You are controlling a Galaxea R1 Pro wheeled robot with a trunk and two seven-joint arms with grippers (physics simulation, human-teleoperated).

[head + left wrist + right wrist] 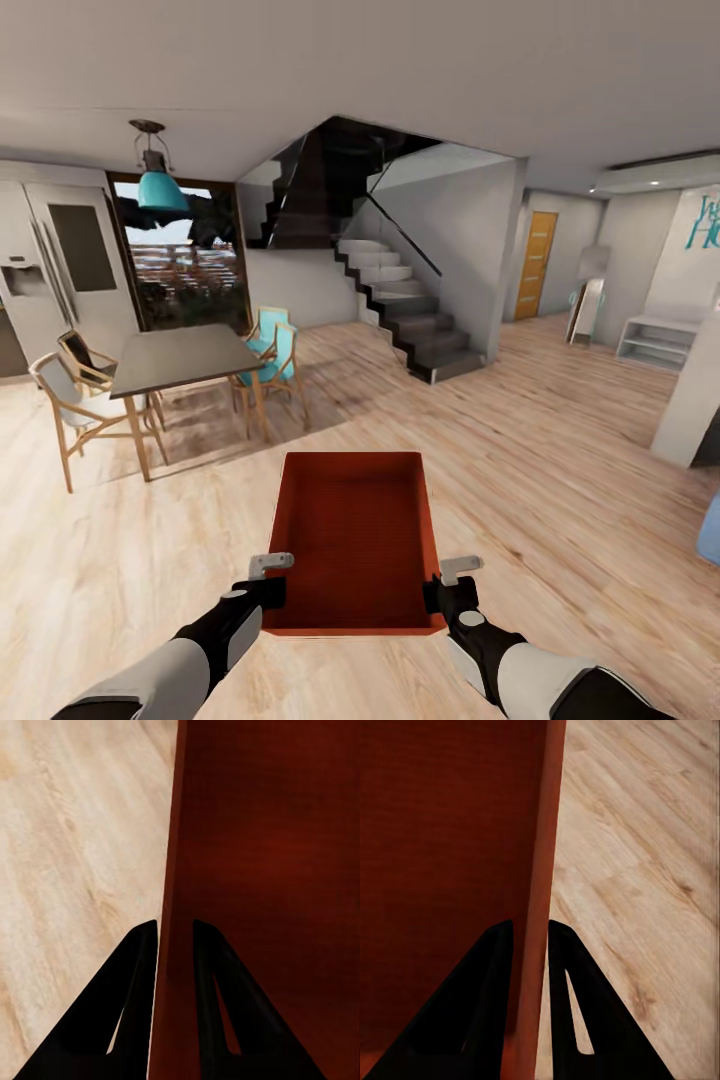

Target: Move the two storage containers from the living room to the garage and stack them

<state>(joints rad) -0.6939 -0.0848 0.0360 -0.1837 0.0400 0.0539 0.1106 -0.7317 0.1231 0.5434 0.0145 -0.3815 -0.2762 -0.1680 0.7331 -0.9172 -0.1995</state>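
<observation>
A: Where are we?

B: An open room with a light plank floor (560, 450); staircase (400, 300) ahead, dining table (180, 358) to the left. By my reading, this is the carrying leg, with the garage not in sight.

A: And the storage container (357, 540)?

B: Held level in front, off the floor. The left gripper (268, 580) and right gripper (448, 585) each pinch a side wall.

A: Next?

B: Likely drive on while keeping the bin level.
</observation>
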